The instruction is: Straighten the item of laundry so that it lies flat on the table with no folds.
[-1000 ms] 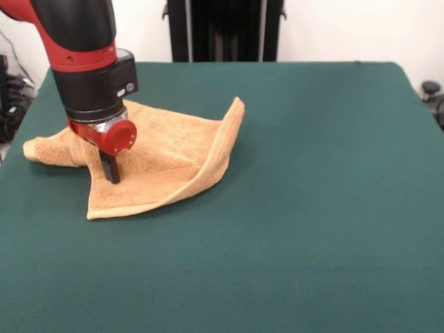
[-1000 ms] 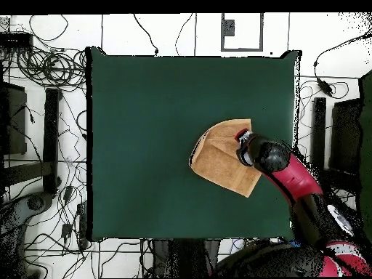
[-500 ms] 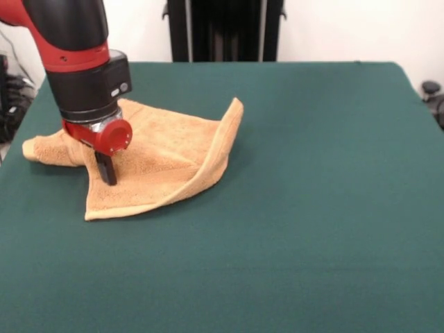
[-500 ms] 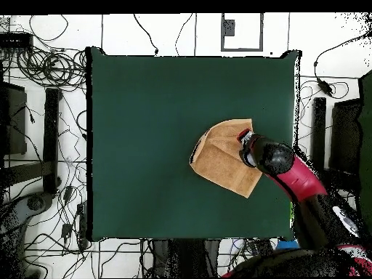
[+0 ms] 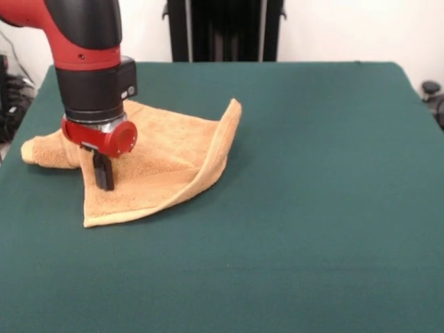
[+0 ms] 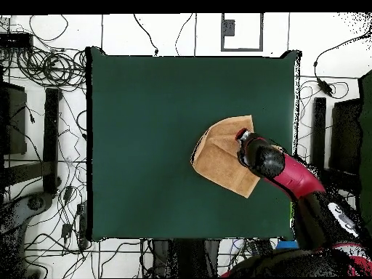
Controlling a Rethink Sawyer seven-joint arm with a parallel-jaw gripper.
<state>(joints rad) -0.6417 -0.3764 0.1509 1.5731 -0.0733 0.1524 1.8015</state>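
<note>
Arm (image 5: 87, 48): red and black, coming down at the left of the front view and standing over the towel's left part.
Gripper (image 5: 104, 173): dark tips pointing straight down onto the cloth, apparently touching it; they read as one dark block, so whether the jaws are parted or closed, and whether they pinch any cloth, I cannot tell.
Towel (image 5: 166, 156): golden-tan terry, on the left half of the table, near its left edge; not flat.
Left corner: bunched into a small lump beside the arm.
Near corner: lies flat, pointing toward the camera.
Right edge: hem raised and curled up to a standing point.
Table (image 5: 312, 208): dark green cloth, bare to the right of the towel.
</note>
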